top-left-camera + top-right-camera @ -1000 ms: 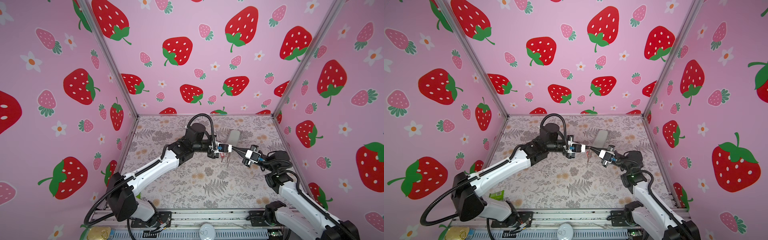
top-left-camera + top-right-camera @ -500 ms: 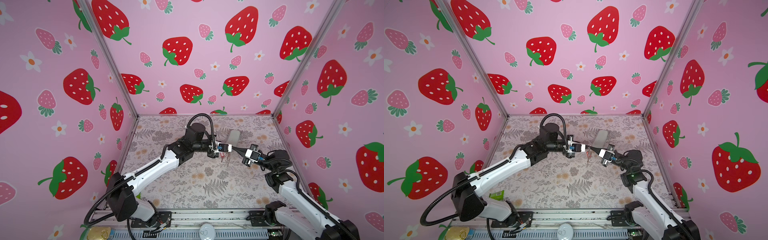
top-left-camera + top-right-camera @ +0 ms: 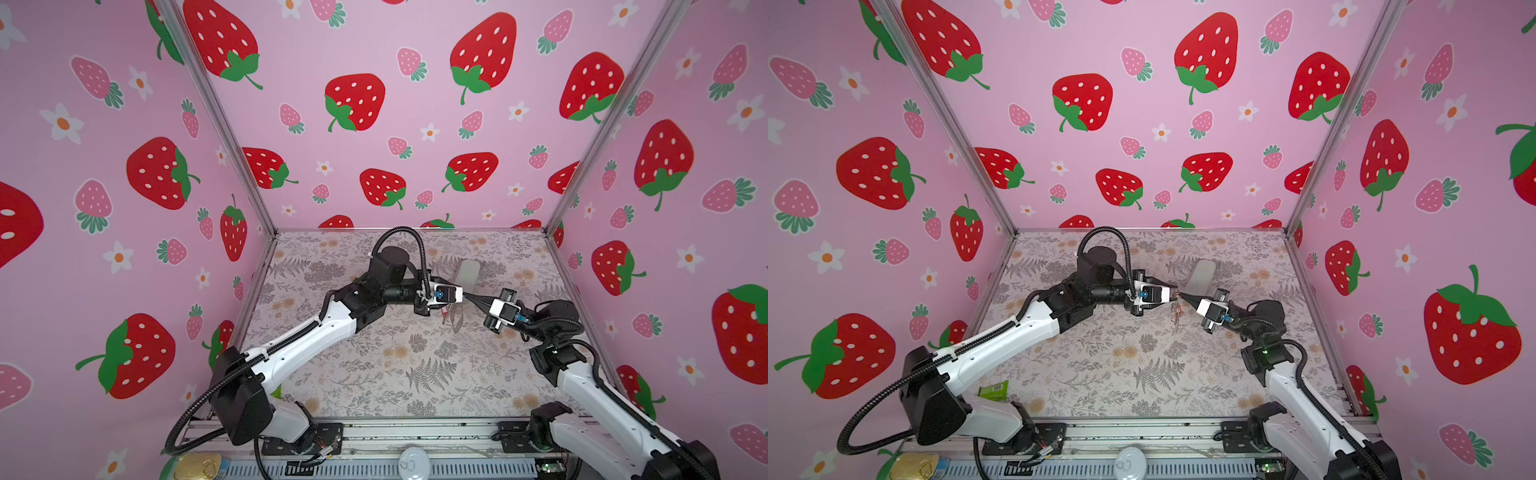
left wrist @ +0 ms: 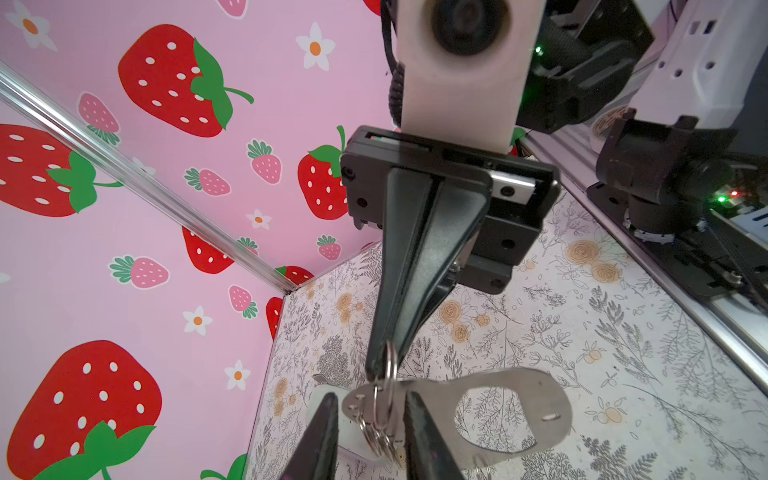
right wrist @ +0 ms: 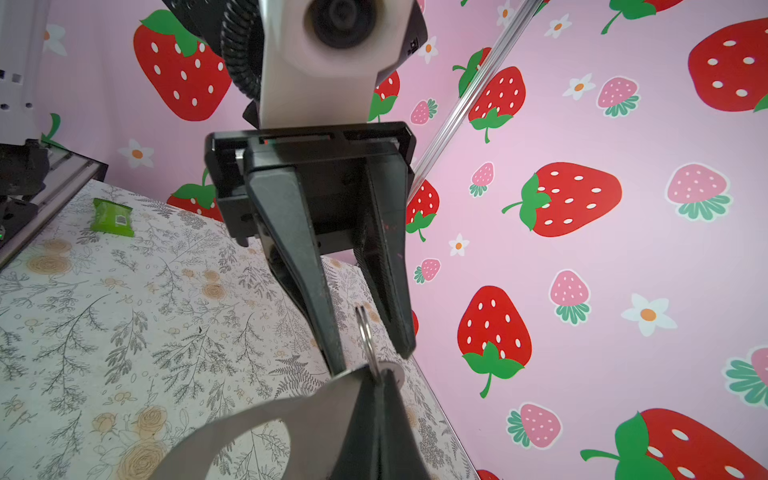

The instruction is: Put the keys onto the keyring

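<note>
Right jaws pinch one silver ring (image 4: 390, 360) of the taupe-grey oval strap keyring (image 4: 519, 411) above the counter (image 3: 374, 374); left jaws stand parted around it. The red-tagged dark key (image 3: 445, 311) lies on the counter beneath; so thin a pinch may slip.

The left arm (image 3: 303, 345) and right arm (image 3: 590, 390) have glossy white link shells between chunky black joint housings, with black corrugated cable hoses (image 3: 401, 228) looping alongside. Each wrist carries a white camera block (image 3: 453, 294) with a small blue mark, a black screw-studded mount (image 4: 515, 224) and long, tapered black fingers (image 5: 291, 249). Green and red lights (image 4: 727, 196) glow on a black base joint.
</note>
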Controlling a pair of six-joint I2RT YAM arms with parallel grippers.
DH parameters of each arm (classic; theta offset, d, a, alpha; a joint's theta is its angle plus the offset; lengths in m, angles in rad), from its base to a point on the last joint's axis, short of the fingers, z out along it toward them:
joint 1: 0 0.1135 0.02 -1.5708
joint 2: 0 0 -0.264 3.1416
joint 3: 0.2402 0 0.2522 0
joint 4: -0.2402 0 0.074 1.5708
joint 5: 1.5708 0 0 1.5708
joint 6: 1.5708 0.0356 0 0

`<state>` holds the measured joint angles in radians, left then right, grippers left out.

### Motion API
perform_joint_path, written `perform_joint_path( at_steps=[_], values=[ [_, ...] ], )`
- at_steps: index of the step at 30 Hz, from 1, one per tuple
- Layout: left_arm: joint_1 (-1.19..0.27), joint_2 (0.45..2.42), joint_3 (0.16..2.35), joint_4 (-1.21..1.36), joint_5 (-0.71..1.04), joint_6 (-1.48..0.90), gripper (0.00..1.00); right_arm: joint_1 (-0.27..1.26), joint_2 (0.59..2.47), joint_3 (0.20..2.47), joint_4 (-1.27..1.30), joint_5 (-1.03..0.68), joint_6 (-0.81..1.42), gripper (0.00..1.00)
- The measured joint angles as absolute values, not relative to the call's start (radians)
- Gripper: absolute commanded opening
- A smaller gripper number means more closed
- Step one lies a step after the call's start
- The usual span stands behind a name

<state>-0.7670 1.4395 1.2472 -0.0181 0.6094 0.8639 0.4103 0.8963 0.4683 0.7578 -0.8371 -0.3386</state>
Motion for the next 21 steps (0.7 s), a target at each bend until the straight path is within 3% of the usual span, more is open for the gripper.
perform_joint_path(
  at_steps=[11,21],
  values=[
    [-0.756,1.421,1.227,-0.024,0.583,0.842,0.27,0.410,0.896,0.468,0.753,-0.818,-0.361,0.02],
    [-0.767,1.465,1.271,-0.062,0.576,0.841,0.17,0.410,0.896,0.468,0.710,-0.818,-0.393,0.02]
  ],
)
